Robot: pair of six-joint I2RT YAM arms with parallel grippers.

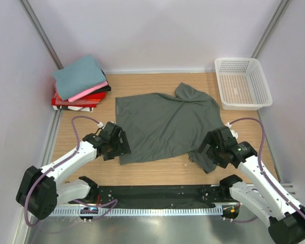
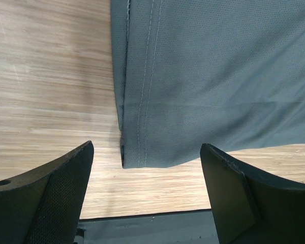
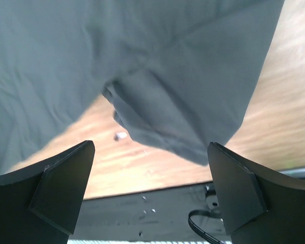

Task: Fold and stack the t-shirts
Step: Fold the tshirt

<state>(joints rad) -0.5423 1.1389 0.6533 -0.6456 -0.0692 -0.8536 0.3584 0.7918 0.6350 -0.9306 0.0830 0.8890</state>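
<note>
Shirt [image 1: 165,127] — spread out on table [image 1: 142,84].

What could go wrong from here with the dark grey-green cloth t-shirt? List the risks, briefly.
1. The open left gripper has only the hem corner of the dark grey-green cloth t-shirt between its fingers; closing may miss it or pinch just one layer.
2. The open right gripper hovers over a crumpled sleeve; a grasp there could carry creases into the fold.
</note>
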